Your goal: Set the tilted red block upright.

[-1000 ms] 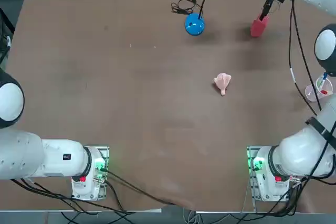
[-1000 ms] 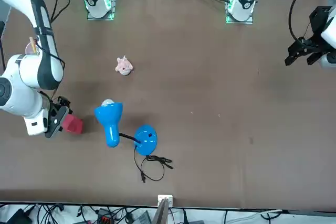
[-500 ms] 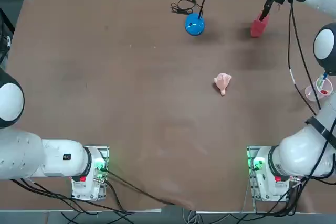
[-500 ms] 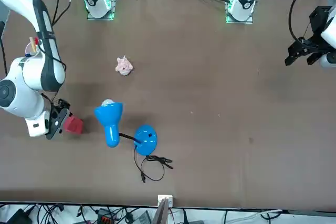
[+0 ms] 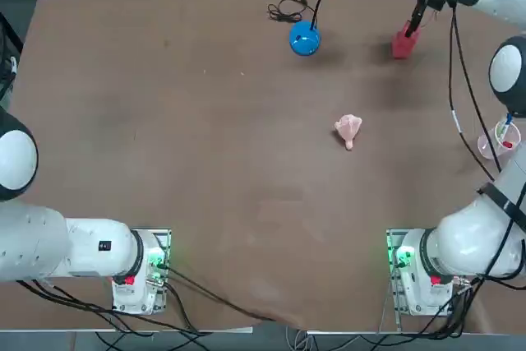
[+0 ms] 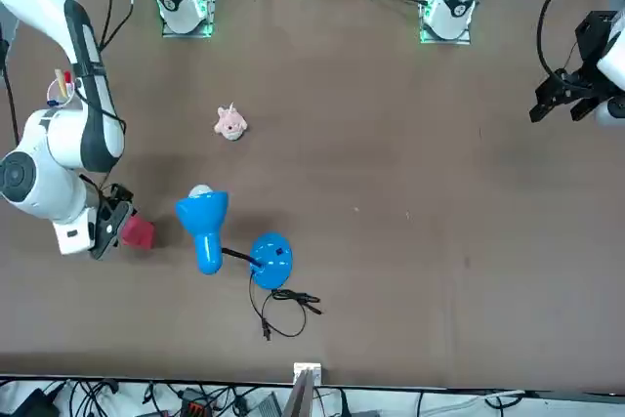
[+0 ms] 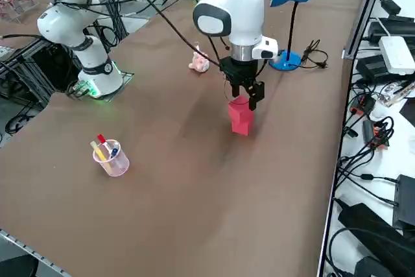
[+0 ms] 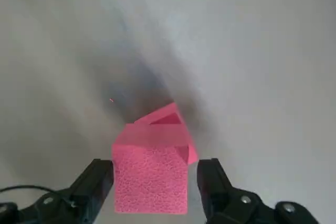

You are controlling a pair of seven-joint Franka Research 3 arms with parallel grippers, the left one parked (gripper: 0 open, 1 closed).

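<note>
- the small plain red-pink rectangular foam block (image 7: 240,117) stood on the brown table (image 7: 194,180) near its far edge from the robot, to the robot's right of the blue desk lamp (image 7: 286,4) and well apart from the pale pink lumpy toy (image 7: 199,63).
- from the side it looked tilted, not resting on its own base.
- the right gripper (image 8: 156,182) hung just over the block's top, its two black fingers (image 8: 94,182) spread to either side; the wrist view showed a thin gap at each finger, so the hand looked open and not grasping.
- judgement: the righting seemed still to come, and the step in hand was lowering the open gripper to grasp the block.
- the next move called for a straight descent, fingers kept wide, so neither pad dragged a face and tipped the tall, light block.
- a sideways drift was the risk.
</note>
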